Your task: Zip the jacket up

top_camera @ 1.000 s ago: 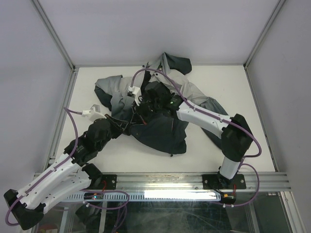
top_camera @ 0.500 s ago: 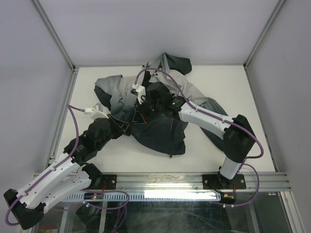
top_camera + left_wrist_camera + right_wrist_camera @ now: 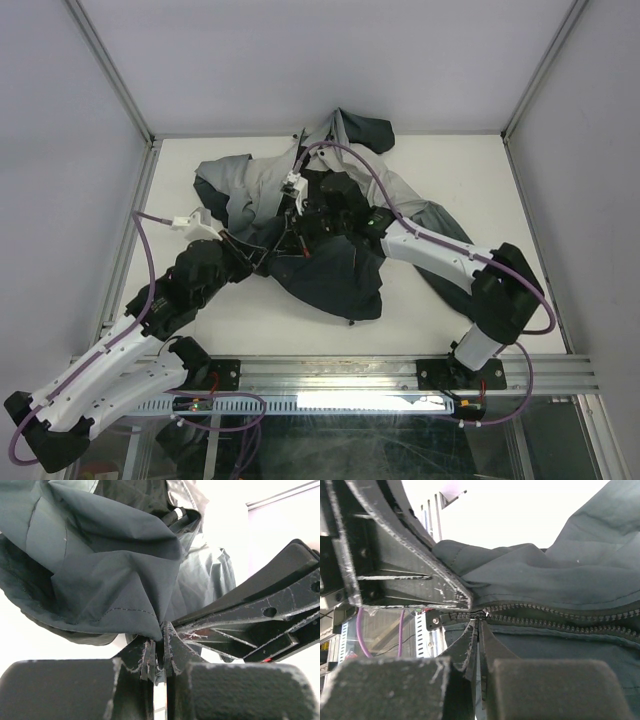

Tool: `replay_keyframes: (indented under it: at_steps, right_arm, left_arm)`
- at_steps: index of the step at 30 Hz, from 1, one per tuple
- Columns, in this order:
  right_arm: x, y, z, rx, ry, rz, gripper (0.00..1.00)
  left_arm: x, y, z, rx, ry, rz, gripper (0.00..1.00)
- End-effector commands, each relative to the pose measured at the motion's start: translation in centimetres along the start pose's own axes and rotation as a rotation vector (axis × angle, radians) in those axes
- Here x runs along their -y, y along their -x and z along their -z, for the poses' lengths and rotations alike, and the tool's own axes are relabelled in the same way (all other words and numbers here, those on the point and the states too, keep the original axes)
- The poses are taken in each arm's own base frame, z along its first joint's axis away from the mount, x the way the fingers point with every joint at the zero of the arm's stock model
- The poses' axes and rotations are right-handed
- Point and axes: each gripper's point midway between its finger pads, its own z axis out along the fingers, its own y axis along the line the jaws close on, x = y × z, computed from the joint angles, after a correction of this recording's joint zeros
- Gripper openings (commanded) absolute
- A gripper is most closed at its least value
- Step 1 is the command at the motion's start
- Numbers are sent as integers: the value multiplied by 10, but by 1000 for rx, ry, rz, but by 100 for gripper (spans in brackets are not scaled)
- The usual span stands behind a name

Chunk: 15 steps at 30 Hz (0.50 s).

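Top view: jacket [image 3: 330, 272] lies crumpled mid-desk [image 3: 450, 305], hood at its far end, dark lower half nearest the arm bases. Left gripper [image 3: 270, 250] and right gripper [image 3: 292, 230] meet on the jacket's front, almost touching. Over the last second both grippers have risen a little together, with hardly any shift sideways. That probably means a zip pull has yet to get going. Left wrist view: left jaws closed on a fold of the jacket's dark hem, right gripper just beside. Right wrist view: right jaws pinched shut at the zipper [image 3: 560, 616] start, likely on the pull, too small to tell. The teeth beyond still run as two separate rows, so I judge little of it closed yet.
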Motion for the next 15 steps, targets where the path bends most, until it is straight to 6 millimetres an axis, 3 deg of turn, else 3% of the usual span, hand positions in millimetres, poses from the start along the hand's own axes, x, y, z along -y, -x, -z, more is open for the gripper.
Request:
replay_keyframes:
  at_steps: [1, 6, 9, 12, 15]
  right_arm:
    - [-52, 54, 22, 199, 159, 100, 0]
    - [-59, 57, 25, 216, 186, 113, 0]
    - [-45, 53, 22, 202, 118, 106, 0]
    - [11, 38, 22, 141, -143, 82, 0]
    - [92, 13, 45, 81, -479, -26, 0]
  left_arm:
    - [39, 26, 9, 79, -124, 39, 0]
    - [42, 19, 5, 50, -146, 40, 0]
    - [43, 18, 6, 43, -148, 35, 0]
    - [43, 18, 11, 36, -157, 25, 0]
    - [45, 11, 15, -12, -168, 8, 0]
